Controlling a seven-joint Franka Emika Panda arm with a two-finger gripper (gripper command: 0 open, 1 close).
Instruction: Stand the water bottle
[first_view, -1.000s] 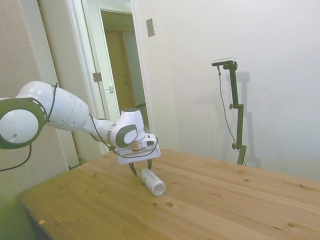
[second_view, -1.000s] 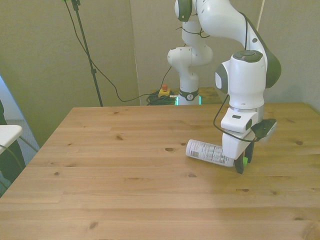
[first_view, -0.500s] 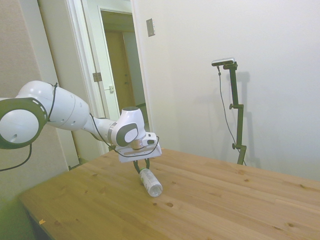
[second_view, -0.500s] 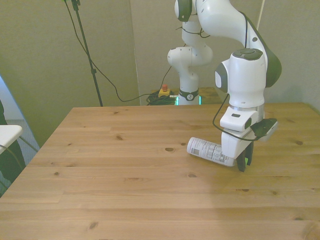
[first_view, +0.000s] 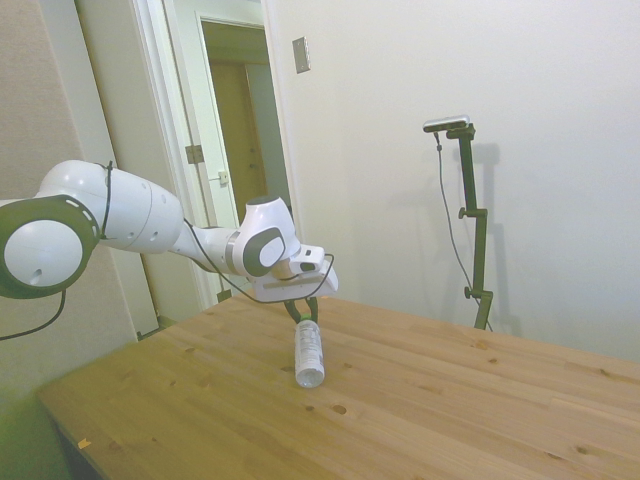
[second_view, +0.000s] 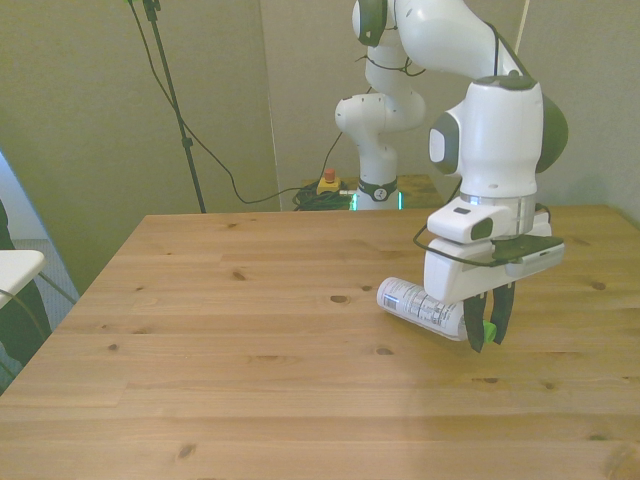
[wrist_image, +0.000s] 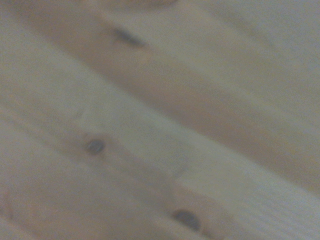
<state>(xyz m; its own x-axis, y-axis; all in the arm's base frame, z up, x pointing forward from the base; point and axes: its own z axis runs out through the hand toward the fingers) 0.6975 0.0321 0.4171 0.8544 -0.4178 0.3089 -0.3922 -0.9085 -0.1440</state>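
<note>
Fingers (second_view: 473, 335) pinched on the green cap end of the water bottle (second_view: 420, 307); gripper (second_view: 487, 330) holds it there, fingers pointing down. Bottle is tilted: in the front view cap end at 4 o'clock of the body, base at 10 o'clock; whether the base touches the wood I can't tell. Side view shows the water bottle (first_view: 308, 353) lengthwise, cap end up, hanging below the gripper (first_view: 302, 310) over the table (first_view: 430, 400). Pine planks with knots; the wrist view gives only blurred table (wrist_image: 160, 130) grain and knots, no bottle. Room: white wall, open doorway (first_view: 235, 130) in side view; front view shows olive wall, cables on the floor (second_view: 320, 190).
</note>
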